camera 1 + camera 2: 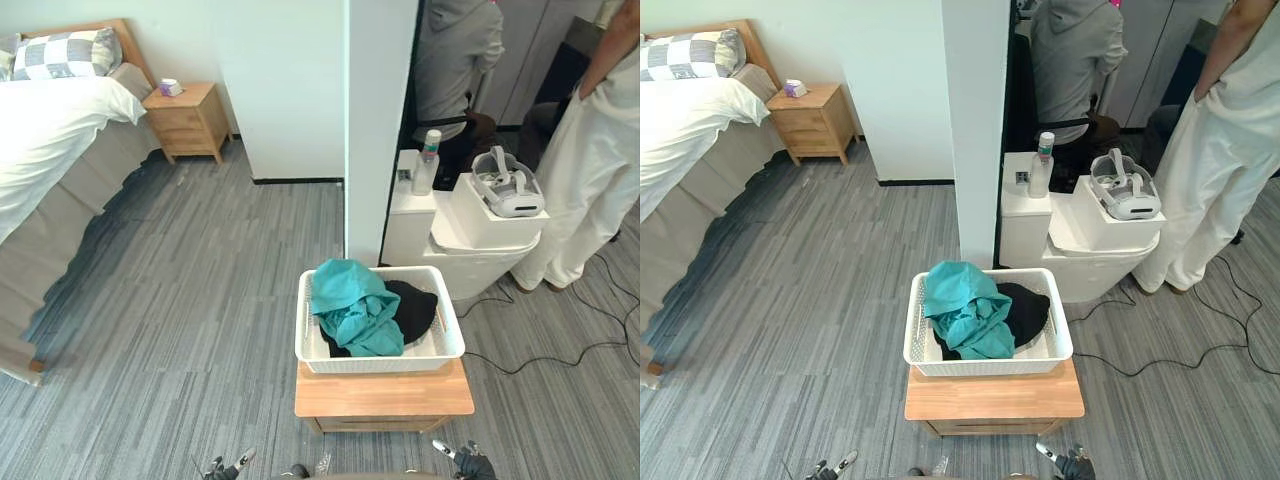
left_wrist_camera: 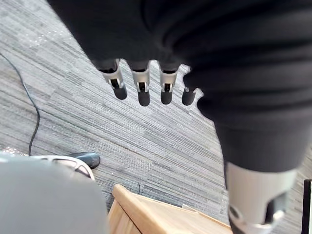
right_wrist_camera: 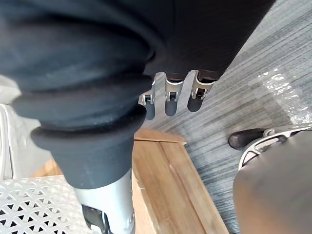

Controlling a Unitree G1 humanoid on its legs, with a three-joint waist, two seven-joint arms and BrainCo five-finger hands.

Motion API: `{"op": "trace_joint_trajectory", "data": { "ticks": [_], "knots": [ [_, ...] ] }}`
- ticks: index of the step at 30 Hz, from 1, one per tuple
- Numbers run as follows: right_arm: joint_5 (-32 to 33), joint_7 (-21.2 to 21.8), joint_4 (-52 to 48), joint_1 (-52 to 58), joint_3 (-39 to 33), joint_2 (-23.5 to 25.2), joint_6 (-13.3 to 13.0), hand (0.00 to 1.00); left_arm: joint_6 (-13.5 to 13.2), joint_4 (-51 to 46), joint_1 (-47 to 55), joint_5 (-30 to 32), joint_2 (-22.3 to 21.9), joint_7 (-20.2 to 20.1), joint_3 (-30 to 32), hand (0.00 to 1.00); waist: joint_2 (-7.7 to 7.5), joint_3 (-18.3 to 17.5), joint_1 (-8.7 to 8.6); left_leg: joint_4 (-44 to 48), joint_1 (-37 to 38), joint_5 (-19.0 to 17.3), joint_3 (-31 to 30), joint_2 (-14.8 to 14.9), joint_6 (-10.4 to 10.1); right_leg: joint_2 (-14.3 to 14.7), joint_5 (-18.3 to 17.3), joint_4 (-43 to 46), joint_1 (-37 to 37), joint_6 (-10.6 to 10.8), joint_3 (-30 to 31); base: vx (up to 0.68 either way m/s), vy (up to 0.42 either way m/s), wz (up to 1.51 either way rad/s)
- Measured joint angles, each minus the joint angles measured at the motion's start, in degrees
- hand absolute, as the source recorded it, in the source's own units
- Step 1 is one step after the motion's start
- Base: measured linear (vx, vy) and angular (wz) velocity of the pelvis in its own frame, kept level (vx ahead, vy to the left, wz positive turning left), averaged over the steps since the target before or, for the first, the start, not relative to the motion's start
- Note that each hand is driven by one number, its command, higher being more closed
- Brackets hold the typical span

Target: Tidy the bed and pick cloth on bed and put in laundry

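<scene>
Left eye:
- bed point(image 1: 60, 240) is cut off by the frame edge, so just the head end and one side are in shot. White duvet point(image 1: 40, 150) on top, checked pillow point(image 1: 65, 52) at the headboard.
- nightstand point(image 1: 186, 122) sits just beside the bed. The tissue box on it is too small to detail.
- white pillar point(image 1: 380, 120) stands mid-frame and blocks the room behind it.
- basket point(image 1: 380, 364), white lattice, sits on a low wooden stand point(image 1: 385, 395) straight ahead.
- Inside the basket, the teal cloth point(image 1: 352, 305) is bunched up and overlaps the black cloth point(image 1: 415, 310), which lies next to it. Can't tell how many pieces.
- left hand point(image 1: 222, 467) and right hand point(image 1: 465, 462) barely poke in at the bottom edge, mostly cropped.

Right eye:
- Same layout.
- white unit point(image 1: 1080, 250) is behind the basket, with a bottle point(image 1: 1042, 165) and a headset point(image 1: 1125, 188) on top.
- person in white point(image 1: 1215, 150) stands just beside the unit, upper part cut off.
- seated person point(image 1: 1070, 50) in grey is past the pillar, partly hidden by it.

Left wrist:
- fingers point(image 2: 143, 92) hang straight and slightly spread, holding nothing.
- They are over the grey floor point(image 2: 87, 112). A corner of the stand is in frame.

Right wrist:
- Fingers hang straight and empty, above the stand's edge.
- Basket lattice shows beside the hand's dark cover, which hides the rest of it.
</scene>
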Motion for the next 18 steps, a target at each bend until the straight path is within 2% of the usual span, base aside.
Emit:
{"op": "trace_joint_trajectory", "data": {
  "ticks": [1,2,3,4,5,9,10,11,12,13,14,15,16,17,18],
  "knots": [
    [0.6,0.2,0.1,0.1,0.3,-0.2,0.1,0.0,-0.2,0.0,-1.6,0.0,0.1,0.2,-1.9,0.0,0.04,-0.2,-0.07,-0.3,-1.8,-0.3,-2.0,0.0,0.3,0.7,-1.5,3.4,-2.4,-1.0,7.9,-0.11,0.048,0.78],
    [0.7,0.2,0.1,0.3,0.4,-0.1,0.1,0.0,-0.3,0.0,-2.3,0.0,0.1,0.3,-3.0,0.0,-0.07,-0.3,-0.09,-0.3,-2.6,-0.5,-3.3,-0.2,0.6,0.8,-2.3,4.6,-3.4,-0.7,12.2,-0.13,-0.007,0.86],
    [0.7,0.4,0.4,0.7,0.8,0.7,0.2,0.0,-0.6,0.0,-3.1,0.2,-0.4,0.5,-4.9,0.0,-1.8,-0.3,0.03,-0.4,-4.0,-0.4,-6.6,-1.6,0.6,0.7,-4.8,5.6,-4.6,0.4,19.2,-0.06,-0.066,0.85],
    [0.8,0.5,1.5,0.6,1.0,1.6,0.2,0.0,-1.3,0.0,-3.4,0.6,1.1,0.6,-5.0,0.0,-3.85,-0.3,0.14,-0.3,-4.9,0.2,-8.2,-2.7,0.5,0.0,-7.5,5.2,-4.6,2.3,21.0,-0.03,-0.102,0.82],
    [1.0,0.6,1.8,0.6,0.9,1.6,0.3,0.0,-1.3,0.0,-3.8,0.6,1.0,0.8,-4.8,0.0,-3.93,-0.1,0.15,-0.3,-5.1,1.1,-9.2,-3.0,0.5,0.0,-8.1,5.1,-4.3,3.3,20.0,-0.03,-0.111,0.83],
    [1.1,0.6,2.6,1.5,0.7,0.5,0.4,0.0,-1.2,0.3,-3.7,0.5,-0.3,0.8,-4.8,0.0,-2.12,-0.3,0.26,-0.3,-7.8,4.2,-16.9,-2.7,0.1,0.9,-7.6,2.7,-1.9,2.9,12.6,-0.05,-0.094,0.9],
    [1.1,0.6,2.6,1.3,0.5,-0.1,0.5,0.0,-1.2,-0.1,-3.7,0.5,-0.7,0.7,-4.9,0.0,-1.38,-0.4,0.1,0.0,-9.6,5.4,-18.4,-3.0,0.7,0.9,-7.4,2.9,-2.1,3.1,9.8,-0.04,-0.066,1.27],
    [0.8,0.5,2.6,1.0,-0.2,-0.6,0.5,0.0,-1.2,-1.0,-3.8,0.4,-1.2,0.7,-5.0,0.0,-0.42,-0.1,0.09,0.0,-12.0,4.7,-18.2,-2.8,2.1,1.0,-7.2,3.6,-2.3,2.9,6.7,-0.04,-0.043,1.27],
    [0.5,0.4,2.4,0.6,-1.0,-0.5,0.6,0.0,-1.1,-1.8,-3.7,0.3,-1.3,0.7,-5.0,0.0,0.22,0.1,-0.07,0.6,-12.9,2.8,-15.6,-2.5,4.4,0.7,-7.0,3.6,-2.2,2.6,5.1,-0.03,-0.018,1.41],
    [0.5,0.3,2.6,-0.2,-2.4,0.4,0.6,0.0,-1.2,-3.1,-4.0,-0.3,-1.3,0.7,-4.9,0.0,-1.71,1.0,-0.16,3.5,-14.2,-3.6,-6.3,-2.1,9.3,-1.3,-5.6,2.8,-2.1,1.1,2.4,0.0,0.014,1.57],
    [0.5,0.2,3.6,-1.3,-4.0,0.5,0.6,0.0,-1.2,-3.8,-4.8,-0.6,-0.9,0.7,-4.9,0.0,-1.8,2.2,-0.11,15.4,-17.1,-4.4,3.6,0.5,10.7,-2.8,-5.1,4.2,-1.4,1.0,-0.8,0.0,0.023,1.59],
    [0.5,0.2,3.7,-1.4,-4.8,0.1,0.8,0.0,-1.2,-4.0,-5.1,-0.7,-1.1,0.7,-5.0,0.0,-0.84,2.7,-0.11,22.0,-17.5,-3.4,6.5,2.5,10.6,-2.3,-5.3,6.4,-1.2,0.7,-2.4,-0.06,0.035,1.72],
    [0.6,-0.1,3.3,-2.1,-5.9,-1.5,1.1,0.0,-1.2,-4.8,-4.7,-0.7,-2.8,0.6,-6.6,0.0,2.88,3.7,-0.8,25.2,-17.3,-2.8,7.5,4.8,10.5,-1.2,-7.1,14.7,-3.2,0.0,-3.4,-0.12,0.017,1.56],
    [0.5,-0.3,3.5,-1.9,-6.3,-1.8,1.3,0.0,-1.3,-5.1,-4.7,-0.6,-3.4,0.4,-7.2,0.0,3.77,3.9,-1.75,22.9,-17.1,-1.9,5.7,4.6,8.7,0.8,-8.3,13.9,-3.6,-0.2,-2.2,-0.11,0.015,2.17],
    [0.5,-0.4,4.0,-1.4,-7.7,-0.2,1.5,0.0,-1.4,-6.2,-5.2,-0.6,-2.5,-0.3,-7.8,0.0,0.33,3.2,-2.91,21.2,-15.7,-4.6,2.7,1.5,6.0,0.2,-3.1,3.5,-4.5,-2.5,-1.7,0.04,-0.02,2.14]
  ]
}}
